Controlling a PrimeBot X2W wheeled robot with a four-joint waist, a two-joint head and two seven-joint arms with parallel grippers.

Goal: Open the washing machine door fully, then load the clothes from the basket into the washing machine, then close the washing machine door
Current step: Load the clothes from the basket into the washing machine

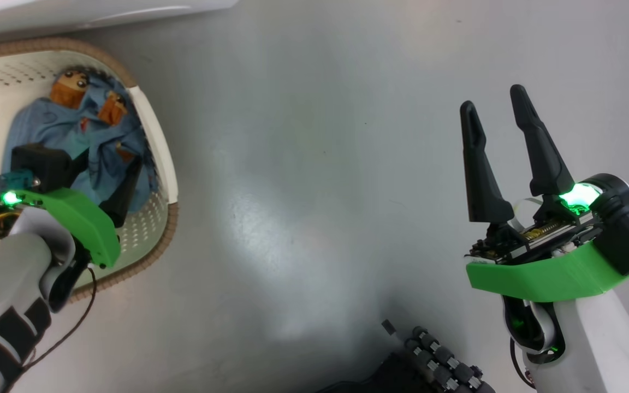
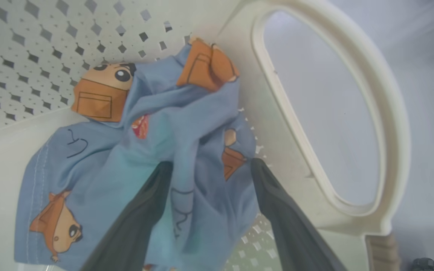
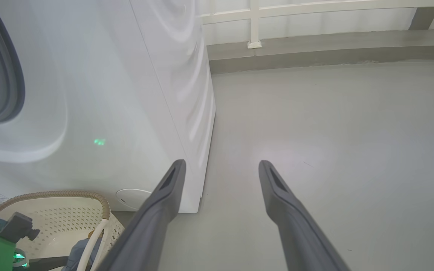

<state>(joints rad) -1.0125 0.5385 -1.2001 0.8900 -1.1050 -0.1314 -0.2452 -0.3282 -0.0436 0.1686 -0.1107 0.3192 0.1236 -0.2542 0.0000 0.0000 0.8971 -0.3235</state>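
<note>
Pointing down into the basket (image 1: pixel 170 229) at the head view's left, the left gripper (image 1: pixel 101 180) is nearer the blue clothes (image 1: pixel 101 125); the right gripper (image 1: pixel 492 101) stands spread, well apart. Left wrist view: spread fingers (image 2: pixel 138 218) straddle a raised fold, pinching nothing. Right wrist view: washing machine (image 3: pixel 126 94) just beyond the basket, far left.

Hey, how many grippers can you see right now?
2. The left gripper is open, down in the basket at the blue clothes; the right gripper is open, above the floor.
</note>
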